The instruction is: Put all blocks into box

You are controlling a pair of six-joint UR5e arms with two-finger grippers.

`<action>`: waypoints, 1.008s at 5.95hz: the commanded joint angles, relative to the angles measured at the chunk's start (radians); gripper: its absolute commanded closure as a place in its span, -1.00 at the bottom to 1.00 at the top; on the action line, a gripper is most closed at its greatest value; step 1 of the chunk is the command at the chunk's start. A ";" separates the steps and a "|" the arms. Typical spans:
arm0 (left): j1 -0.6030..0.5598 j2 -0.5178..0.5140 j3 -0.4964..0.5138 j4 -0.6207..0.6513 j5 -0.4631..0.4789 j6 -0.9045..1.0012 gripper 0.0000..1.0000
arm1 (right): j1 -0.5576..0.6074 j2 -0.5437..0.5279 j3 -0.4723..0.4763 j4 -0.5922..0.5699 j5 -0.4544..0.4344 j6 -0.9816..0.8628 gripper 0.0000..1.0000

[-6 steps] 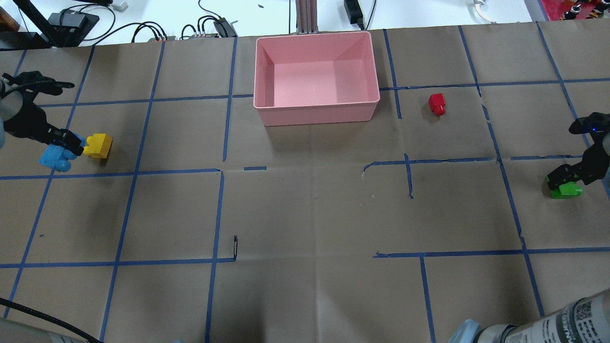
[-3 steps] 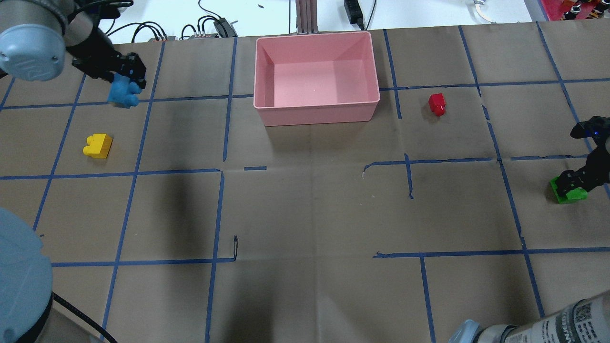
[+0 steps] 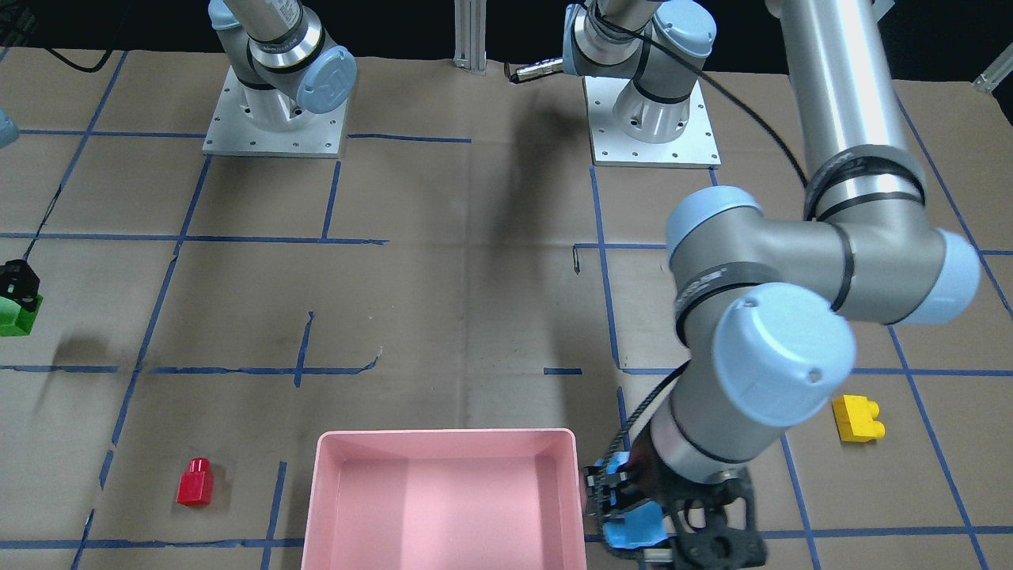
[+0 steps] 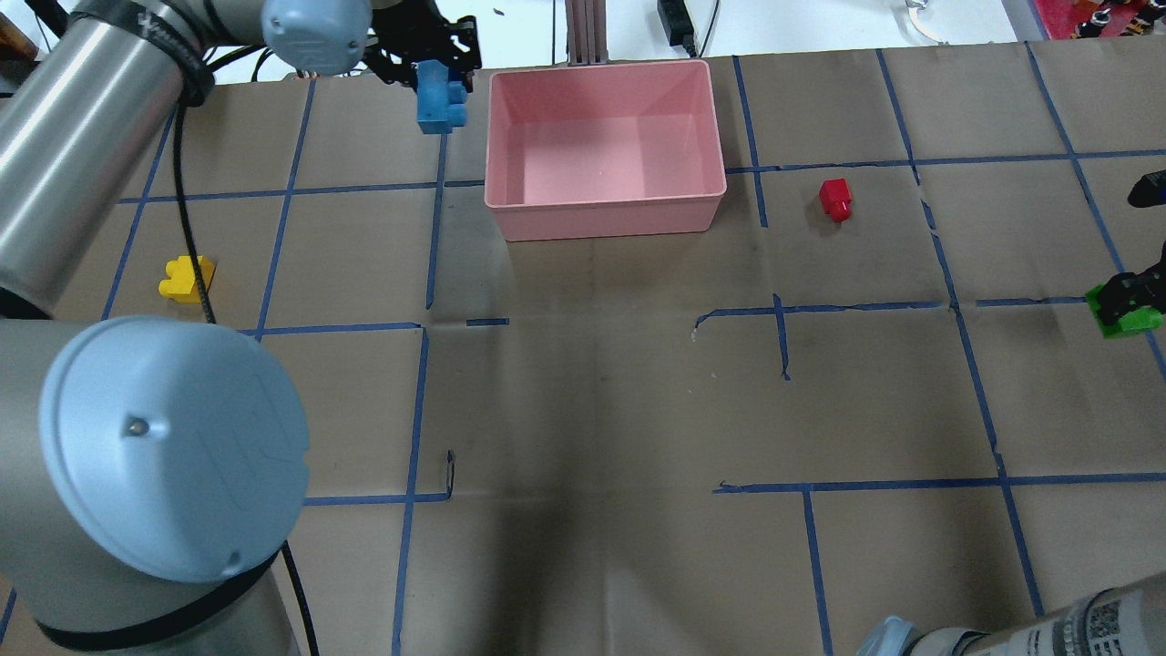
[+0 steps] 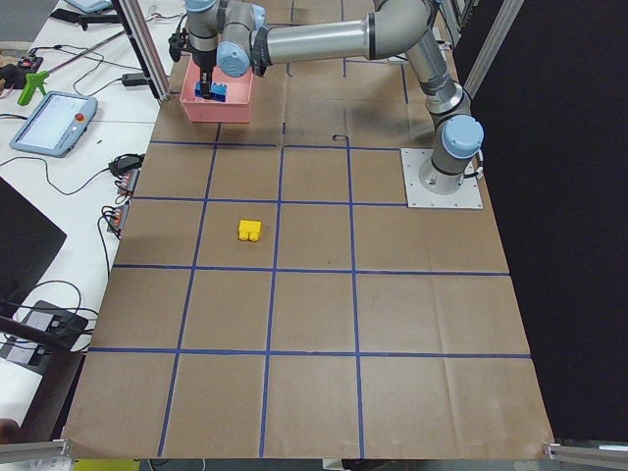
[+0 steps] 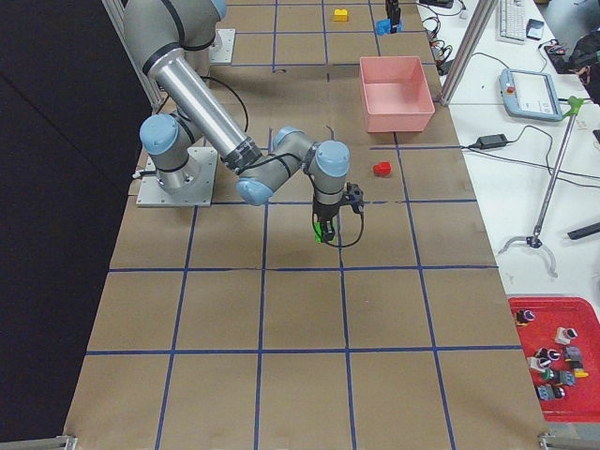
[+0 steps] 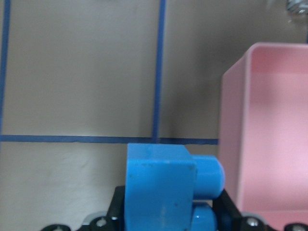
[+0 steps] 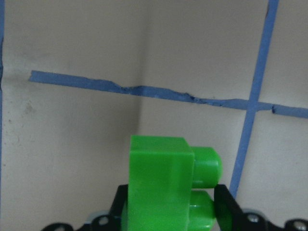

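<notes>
A: What is the left gripper [image 4: 444, 80] doing?

B: It is clamped on the blue block [image 4: 441, 102], which it holds in the air with the studs out to one side (the wrist view shows this best).

A: And where is that against the box [image 4: 606, 217]?

B: Take the overhead view as a clock face centred on the box, with 12 pointing away from the robot. The blue block hangs at 10, just beside the left wall and outside the rim.

A: The right gripper [image 4: 1125, 302]?

B: It is closed on the green block [image 4: 1131, 321], raised off the paper [image 4: 592, 410], well apart from the box, between 3 and 4.

A: The others?

B: The red block [image 4: 835, 199] lies on the paper at 3, near the box but not touching it. The yellow block [image 4: 187, 278] lies at 8, well apart. Nothing lies in the box.
</notes>
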 commanded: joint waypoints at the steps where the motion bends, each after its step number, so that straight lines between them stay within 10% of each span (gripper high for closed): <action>1: -0.067 -0.126 0.093 -0.006 -0.030 -0.104 0.90 | 0.090 -0.002 -0.141 0.071 0.085 -0.055 0.91; 4: -0.108 -0.143 0.086 0.039 -0.021 -0.223 0.02 | 0.244 -0.007 -0.215 0.086 0.220 -0.090 0.93; 5: -0.111 -0.137 0.081 0.077 -0.017 -0.224 -0.95 | 0.294 -0.004 -0.243 0.085 0.264 -0.139 0.96; 6: -0.111 -0.120 0.079 0.074 -0.015 -0.224 -0.99 | 0.307 0.006 -0.266 0.088 0.265 -0.153 0.94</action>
